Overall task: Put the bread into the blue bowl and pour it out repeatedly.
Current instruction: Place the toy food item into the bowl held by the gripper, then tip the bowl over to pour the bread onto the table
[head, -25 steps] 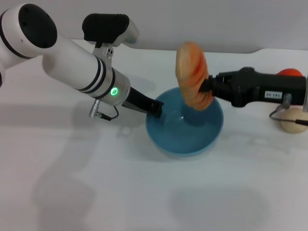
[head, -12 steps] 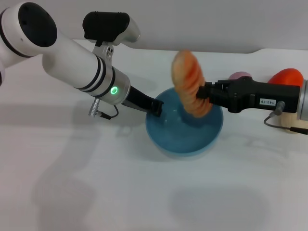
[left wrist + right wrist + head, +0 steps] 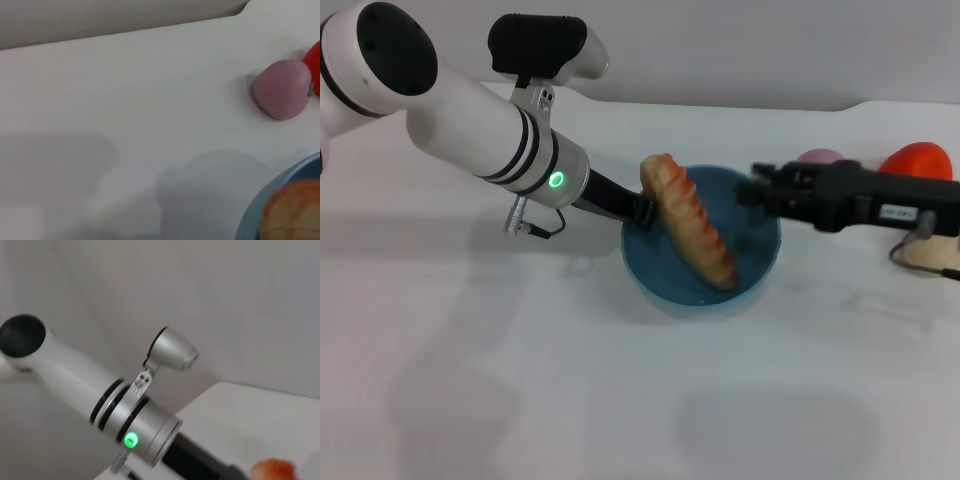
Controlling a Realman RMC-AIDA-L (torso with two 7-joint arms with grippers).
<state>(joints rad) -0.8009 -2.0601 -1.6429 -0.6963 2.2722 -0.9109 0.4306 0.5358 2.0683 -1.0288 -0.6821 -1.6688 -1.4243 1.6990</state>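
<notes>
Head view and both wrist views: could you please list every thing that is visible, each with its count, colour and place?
Ridged toy bread loaf: one, orange-tan, lying tilted in the bowl, one end over its left rim.
Round glossy plastic bowl: one, light blue, table centre.
Plum-shaped toy fruit: one, pink, beyond the bowl, to its right.
Round toy fruit: one, red, far right.
Small ball: one, beige, right edge.
Table: one, white.
Left tool: black, at the bowl's left rim.
Right tool: black, over the bowl's right rim.
</notes>
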